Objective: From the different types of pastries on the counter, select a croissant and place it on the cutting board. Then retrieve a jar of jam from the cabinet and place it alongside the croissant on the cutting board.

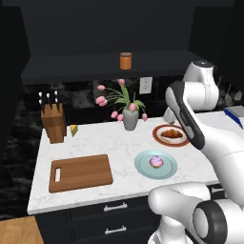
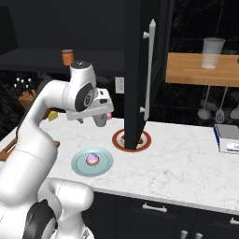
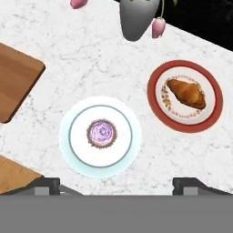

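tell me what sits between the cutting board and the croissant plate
The pale blue plate carrying the cupcake lies between the cutting board and the croissant, clearest in the left base view.

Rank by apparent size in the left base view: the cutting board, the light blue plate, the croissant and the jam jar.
1. cutting board
2. light blue plate
3. and 4. croissant and jam jar look about alike; the jar stands farther back on the cabinet ledge, so ranking them is unsure.
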